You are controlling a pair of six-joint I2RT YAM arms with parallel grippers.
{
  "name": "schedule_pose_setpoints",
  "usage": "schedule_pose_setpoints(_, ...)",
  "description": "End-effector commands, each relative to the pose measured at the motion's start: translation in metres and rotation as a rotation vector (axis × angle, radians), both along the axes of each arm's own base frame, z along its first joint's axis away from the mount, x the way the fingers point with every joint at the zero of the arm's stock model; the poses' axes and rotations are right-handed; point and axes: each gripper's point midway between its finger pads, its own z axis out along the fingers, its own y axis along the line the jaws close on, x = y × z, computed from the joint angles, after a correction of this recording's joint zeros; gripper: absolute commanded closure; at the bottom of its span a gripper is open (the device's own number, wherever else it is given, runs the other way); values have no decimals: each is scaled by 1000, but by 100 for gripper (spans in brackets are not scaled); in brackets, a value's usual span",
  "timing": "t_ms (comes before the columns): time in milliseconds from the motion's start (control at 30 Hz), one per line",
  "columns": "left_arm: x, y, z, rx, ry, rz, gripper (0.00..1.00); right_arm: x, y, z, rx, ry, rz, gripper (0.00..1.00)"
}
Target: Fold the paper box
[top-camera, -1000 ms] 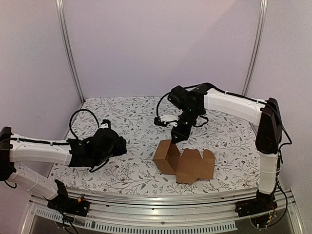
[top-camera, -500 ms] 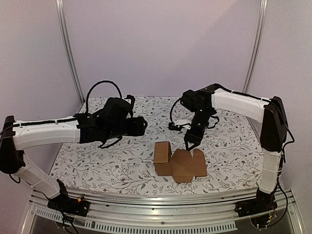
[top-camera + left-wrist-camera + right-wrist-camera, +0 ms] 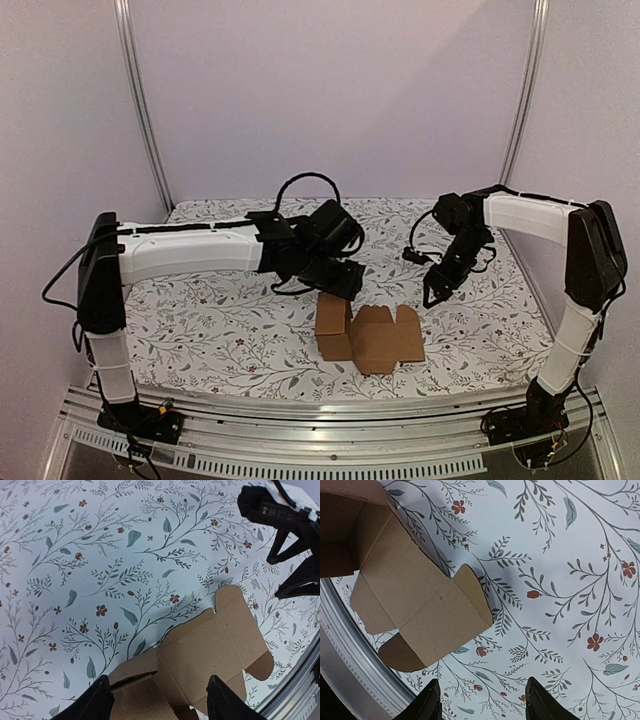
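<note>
The paper box is plain brown cardboard lying half folded near the table's front middle. Its left part stands up as walls and its right panels and flaps lie flat. My left gripper hangs open just above and behind the raised part; in the left wrist view the open gripper straddles the paper box without touching it. My right gripper is open and empty, a little right of the box. In the right wrist view the flat flaps lie up and left of the open gripper.
A floral cloth covers the table. A metal rail runs along the near edge close to the box and also shows as the rail in the right wrist view. Two upright poles stand at the back corners.
The left arm swung from the left side over to the box. The right gripper opened, let go of the box and drew back to the right. The raised flaps dropped flatter.
</note>
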Motion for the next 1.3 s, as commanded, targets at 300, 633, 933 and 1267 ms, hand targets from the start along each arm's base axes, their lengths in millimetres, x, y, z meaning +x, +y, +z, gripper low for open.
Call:
schedule_pose_setpoints(300,-30,23,-49,422,79,-28,41,-1,13,-26,25,74,-37,43)
schedule_pose_setpoints(633,-35,61,-45,404,8,35,47,-3,15,-22,46,78,-43,42)
schedule_pose_setpoints(933,-23,57,56,41,-230,66,47,-4,18,-25,60,98,-47,42)
schedule_pose_setpoints(1267,-22,70,-1,-37,-74,-84,52,-10,21,-27,80,121,-35,41)
